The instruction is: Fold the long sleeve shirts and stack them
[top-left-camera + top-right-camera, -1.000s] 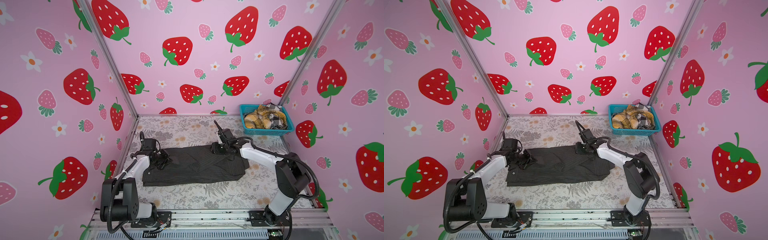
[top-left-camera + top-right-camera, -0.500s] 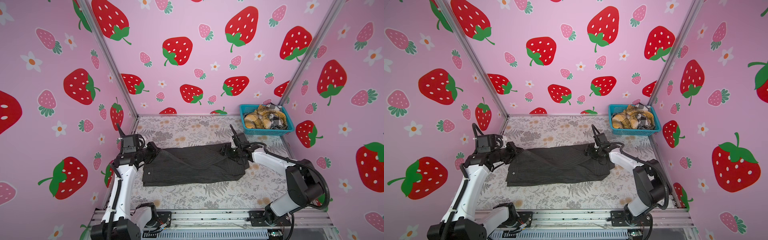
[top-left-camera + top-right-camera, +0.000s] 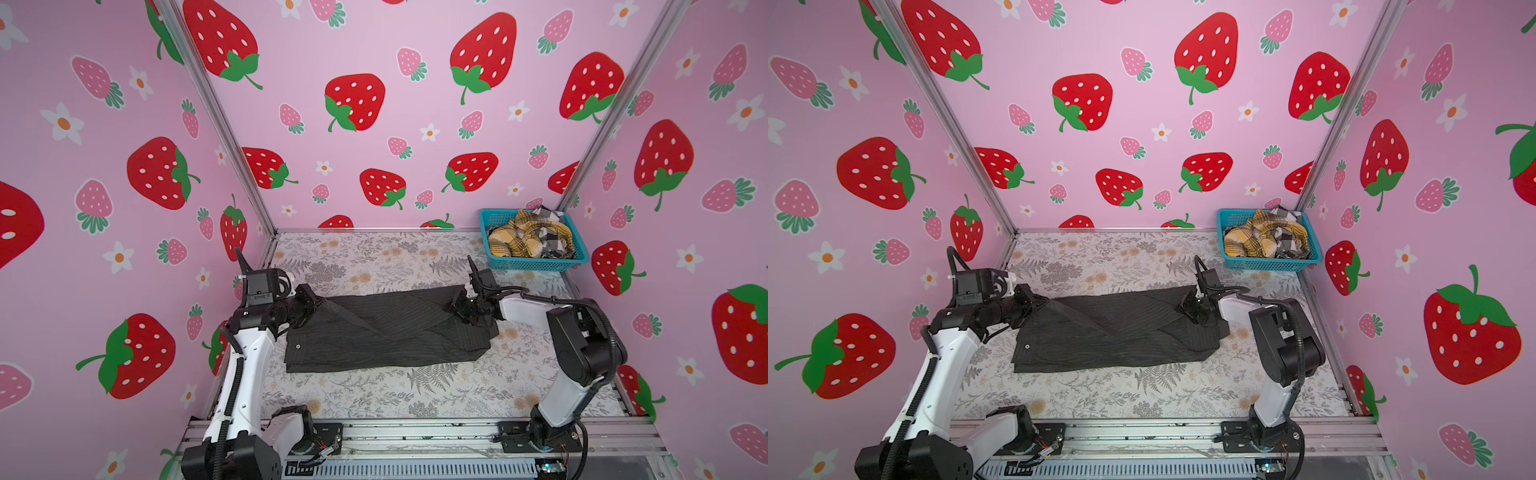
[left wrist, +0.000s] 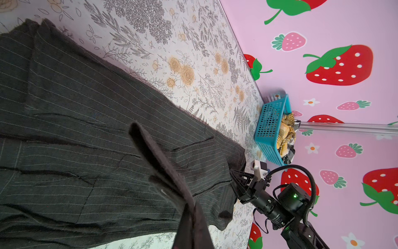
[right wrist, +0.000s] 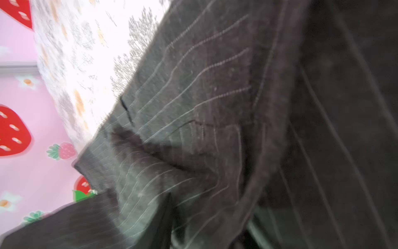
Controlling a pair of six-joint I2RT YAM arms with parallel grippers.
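Low in both top views, the front of the table (image 3: 374,399) carries no finished pile. At centre frame the charcoal shirt (image 3: 386,336) lies flat with diagonal folds across it, only partly folded by my reading. The left gripper (image 3: 316,301) is clamped on its raised far-left corner. The right gripper (image 3: 455,308), at the far-right edge, is still closing. Upper right, the basket (image 3: 536,262) holds the yellow plaid shirt (image 3: 519,243) and the checked shirt (image 3: 555,247), crumpled, both yet to fold.
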